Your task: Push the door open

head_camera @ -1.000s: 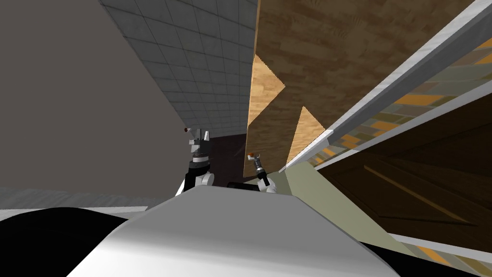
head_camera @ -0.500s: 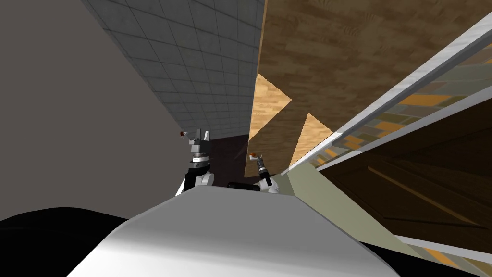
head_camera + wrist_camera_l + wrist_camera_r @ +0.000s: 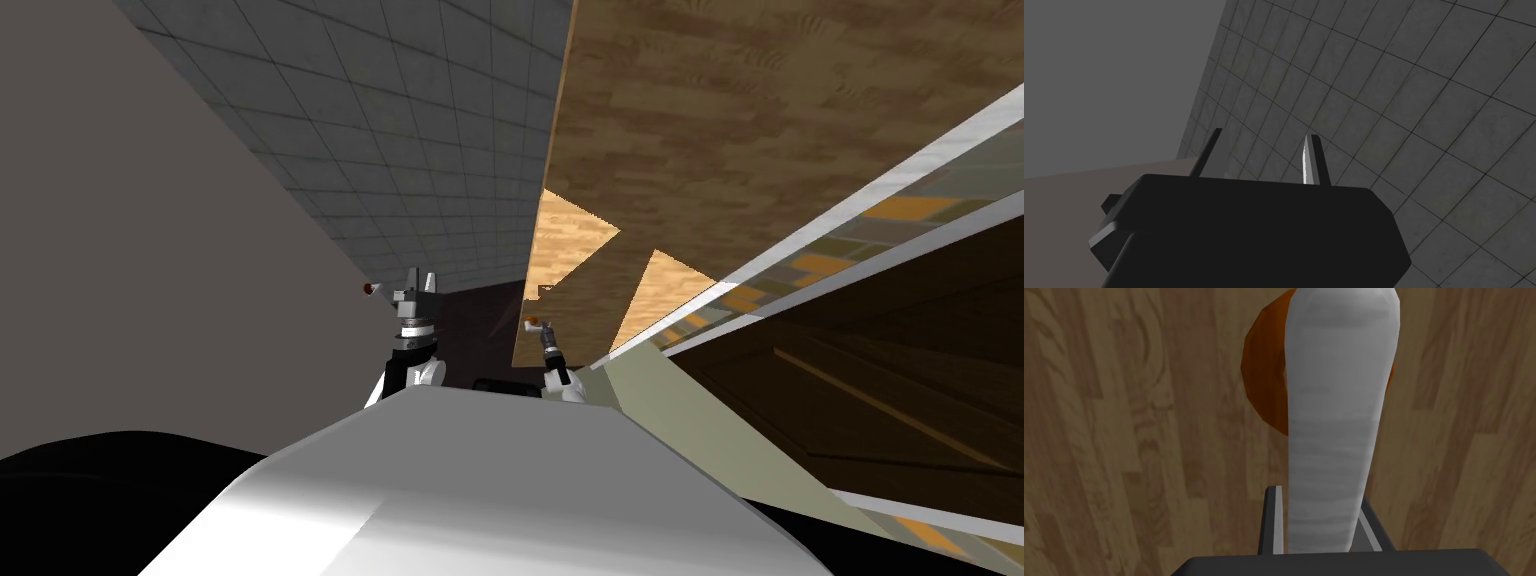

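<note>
Right wrist view: our right pincer (image 3: 1319,500) clamps the one lever handle (image 3: 1339,413) on the wooden door (image 3: 1124,438); left pincer (image 3: 1264,137) apart.

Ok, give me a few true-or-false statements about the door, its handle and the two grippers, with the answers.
1. The right gripper is closed on the handle. True.
2. The door is painted white. False: it shows brown wood grain.
3. The left gripper holds a cup. False: it is open and empty, facing a grey tiled wall.
4. The round plate behind the handle is orange-brown. True.
</note>
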`<state>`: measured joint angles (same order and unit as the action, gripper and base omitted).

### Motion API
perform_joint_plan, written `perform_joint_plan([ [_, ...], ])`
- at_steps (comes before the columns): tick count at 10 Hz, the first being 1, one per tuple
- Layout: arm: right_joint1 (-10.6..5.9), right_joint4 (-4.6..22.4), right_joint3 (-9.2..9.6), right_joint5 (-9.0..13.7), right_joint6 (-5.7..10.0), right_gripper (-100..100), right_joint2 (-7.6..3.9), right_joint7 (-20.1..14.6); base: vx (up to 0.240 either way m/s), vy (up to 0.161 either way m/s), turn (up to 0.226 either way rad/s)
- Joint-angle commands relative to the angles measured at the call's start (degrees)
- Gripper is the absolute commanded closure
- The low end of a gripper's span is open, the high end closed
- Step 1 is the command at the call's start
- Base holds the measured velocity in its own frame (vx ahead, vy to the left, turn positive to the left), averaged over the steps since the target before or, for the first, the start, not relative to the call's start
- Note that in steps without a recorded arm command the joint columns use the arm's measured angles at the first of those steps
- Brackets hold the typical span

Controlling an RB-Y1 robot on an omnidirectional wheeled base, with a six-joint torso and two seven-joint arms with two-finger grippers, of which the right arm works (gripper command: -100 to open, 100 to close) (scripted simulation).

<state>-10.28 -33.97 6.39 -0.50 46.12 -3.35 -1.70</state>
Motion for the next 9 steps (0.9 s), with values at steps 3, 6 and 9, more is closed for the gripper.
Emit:
perform_joint_plan([
  [3,0.51,-1.13,-2.53,1.26,-0.35,100,-0.56,0.92,0.146,0.132,-0.073],
  [6,0.46,-1.11,-4.88,2.51,-0.42,100,-0.22,1.69,0.151,0.131,-0.08],
  [9,0.42,-1.09,-6.52,3.39,-0.47,100,0.35,2.23,0.141,0.123,-0.074],
])
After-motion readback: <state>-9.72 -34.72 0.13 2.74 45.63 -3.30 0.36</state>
